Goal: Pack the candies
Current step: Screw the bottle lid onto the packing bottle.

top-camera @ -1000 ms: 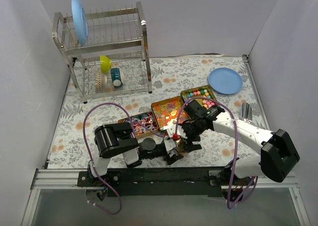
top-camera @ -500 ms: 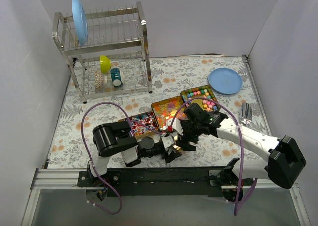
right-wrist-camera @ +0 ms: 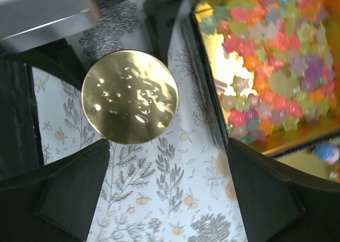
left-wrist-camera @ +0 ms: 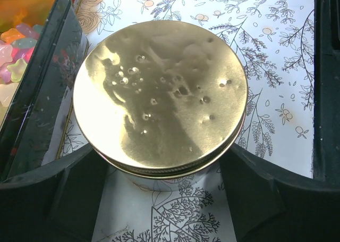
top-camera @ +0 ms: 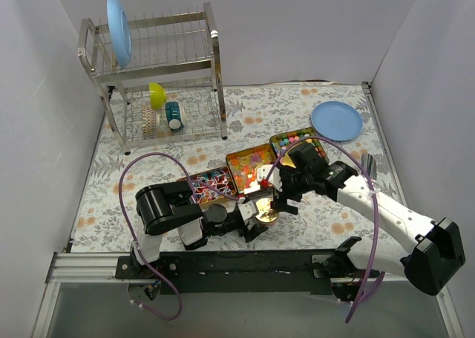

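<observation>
A round jar with a gold lid (left-wrist-camera: 159, 96) stands on the flowered cloth, also seen in the top view (top-camera: 264, 211) and the right wrist view (right-wrist-camera: 130, 96). My left gripper (left-wrist-camera: 164, 159) is shut on the jar's sides. My right gripper (right-wrist-camera: 170, 199) hangs open and empty just above and behind the jar (top-camera: 274, 197). The candies, star-shaped and in mixed colours, fill an open tin (right-wrist-camera: 271, 56) to the right gripper's right. In the top view, three open tins hold candies: left (top-camera: 211, 183), middle (top-camera: 251, 166) and right (top-camera: 297, 141).
A metal dish rack (top-camera: 156, 78) stands at the back left with a blue plate (top-camera: 117, 30) on top and a yellow bowl (top-camera: 156, 94) below. A blue plate (top-camera: 336, 120) lies at the back right. A small metal object (top-camera: 367, 166) lies by the right edge.
My right gripper has moved up and back off the jar, so the gold lid now shows. The left gripper still holds the jar in place.
</observation>
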Controlling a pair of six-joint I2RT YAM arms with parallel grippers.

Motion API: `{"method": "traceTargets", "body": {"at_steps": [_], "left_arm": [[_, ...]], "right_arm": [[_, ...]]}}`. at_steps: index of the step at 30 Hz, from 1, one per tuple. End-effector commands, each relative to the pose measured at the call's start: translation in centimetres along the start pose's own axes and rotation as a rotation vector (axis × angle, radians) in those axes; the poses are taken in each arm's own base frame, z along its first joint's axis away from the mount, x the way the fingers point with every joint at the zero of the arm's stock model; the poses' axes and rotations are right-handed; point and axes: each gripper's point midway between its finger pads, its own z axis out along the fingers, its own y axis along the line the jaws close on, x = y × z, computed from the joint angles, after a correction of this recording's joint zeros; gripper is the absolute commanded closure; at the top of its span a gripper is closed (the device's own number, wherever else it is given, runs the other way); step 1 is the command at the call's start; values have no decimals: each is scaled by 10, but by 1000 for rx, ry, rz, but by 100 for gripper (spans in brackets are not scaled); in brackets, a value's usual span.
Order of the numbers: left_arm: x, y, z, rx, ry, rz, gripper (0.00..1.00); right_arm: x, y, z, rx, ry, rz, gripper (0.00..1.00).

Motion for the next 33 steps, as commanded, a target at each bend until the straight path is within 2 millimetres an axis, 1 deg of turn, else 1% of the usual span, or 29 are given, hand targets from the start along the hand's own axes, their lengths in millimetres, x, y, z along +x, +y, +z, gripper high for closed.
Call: {"method": "traceTargets", "body": {"at_steps": [1,2,3,4,6,7,10,13,15,23,24,27,29,33], "left_arm": [[10,8,-9,-29,25,58,100],[11,8,-10,-29,27,56,100],[11,8,-10,-29,27,54,100],[11,7,-9,-29,27,53,100],[11,8,-9,-30,29,54,100],[12,8,-9,-32,30,56,100],[13,10,-10,-41,32,57,100],[13,11,-10,-45,34,57,100],[13,11,-9,-47,33,57,100],[16,12,-9,-54,41,53,100],[14,12,-9,-54,36,54,100],[16,13,-9,-57,42,52,100],[16,13,-9,-56,44,51,100],[16,13,-8,-59,42,47,100]], "right_arm": [[-13,13,10,-174,-79,-325,2],[-13,15,12,-211,-83,-391,2],[-14,21,11,-260,-91,-413,2],[-10,22,18,-304,-77,-414,2],[-14,21,22,-339,-81,-435,2],[-10,19,29,-362,-65,-421,2],[-8,17,36,-396,-54,-439,2],[-7,20,39,-430,-61,-457,2],[-6,26,39,-461,-64,-472,2],[-1,41,42,-565,-59,-446,2],[0,45,41,-593,-58,-436,3],[0,48,42,-613,-57,-426,5],[0,48,43,-605,-62,-420,7],[0,45,47,-572,-55,-406,14]]}}
